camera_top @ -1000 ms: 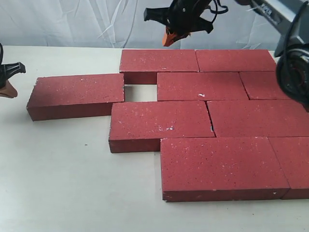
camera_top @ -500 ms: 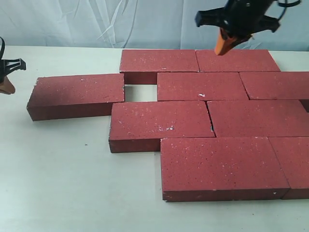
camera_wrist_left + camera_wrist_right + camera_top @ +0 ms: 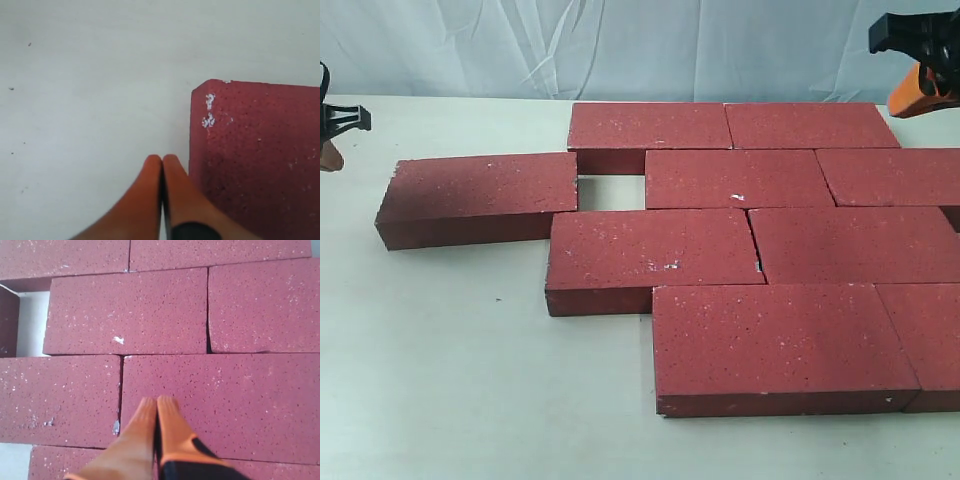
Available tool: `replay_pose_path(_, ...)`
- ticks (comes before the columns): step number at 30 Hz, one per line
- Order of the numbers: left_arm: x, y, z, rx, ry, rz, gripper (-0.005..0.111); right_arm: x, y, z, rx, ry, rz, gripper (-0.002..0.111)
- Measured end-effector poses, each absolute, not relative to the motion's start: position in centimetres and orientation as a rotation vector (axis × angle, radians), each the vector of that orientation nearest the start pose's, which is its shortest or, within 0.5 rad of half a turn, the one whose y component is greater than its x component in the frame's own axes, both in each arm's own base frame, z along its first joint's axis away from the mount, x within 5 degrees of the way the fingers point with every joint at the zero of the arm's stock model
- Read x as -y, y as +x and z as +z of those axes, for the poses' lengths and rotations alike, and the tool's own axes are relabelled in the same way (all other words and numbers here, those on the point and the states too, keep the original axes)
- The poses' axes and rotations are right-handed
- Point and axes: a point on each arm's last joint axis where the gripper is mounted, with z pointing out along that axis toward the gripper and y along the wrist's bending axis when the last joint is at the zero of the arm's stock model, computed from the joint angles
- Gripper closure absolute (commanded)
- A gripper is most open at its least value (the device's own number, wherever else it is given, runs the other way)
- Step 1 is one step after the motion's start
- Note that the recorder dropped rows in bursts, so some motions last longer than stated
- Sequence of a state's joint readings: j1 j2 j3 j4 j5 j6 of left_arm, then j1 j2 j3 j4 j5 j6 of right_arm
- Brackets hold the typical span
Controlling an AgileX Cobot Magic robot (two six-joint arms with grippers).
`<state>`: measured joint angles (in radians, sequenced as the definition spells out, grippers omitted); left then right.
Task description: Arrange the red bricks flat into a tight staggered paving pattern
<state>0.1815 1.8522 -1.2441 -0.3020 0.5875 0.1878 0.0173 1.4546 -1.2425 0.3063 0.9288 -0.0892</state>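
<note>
Dark red bricks point(image 3: 750, 240) are lying flat on the pale table point(image 3: 460, 400), eight interlocking in staggered rows. The ninth, a stray brick point(image 3: 478, 195), is sitting skewed at the left and leaving a gap point(image 3: 610, 192) beside the second row. The left gripper point(image 3: 162, 167) is hovering near its outer end, pinched fully closed, holding nothing; the right gripper point(image 3: 156, 407), also closed and empty, is hanging over the packed rows. I judge the stray needs pushing squarely along its length (an off-centre shove would twist it) until the gap closes. The left wrist view is showing the brick's corner beside the gripper tip; the exterior and right wrist views are showing the gap whole.
</note>
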Motion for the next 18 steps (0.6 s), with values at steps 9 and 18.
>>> replay_pose_path(9,-5.9,39.0,17.1,-2.665,-0.264,-0.147,0.107,-2.8,30.3,31.6,-2.543,0.063,0.388,0.109)
replay_pose_path(18,-5.2,39.9,11.1,-2.744,-0.273,-0.295,0.107,-2.9,30.3,31.6,-2.537,0.065,0.394,0.109)
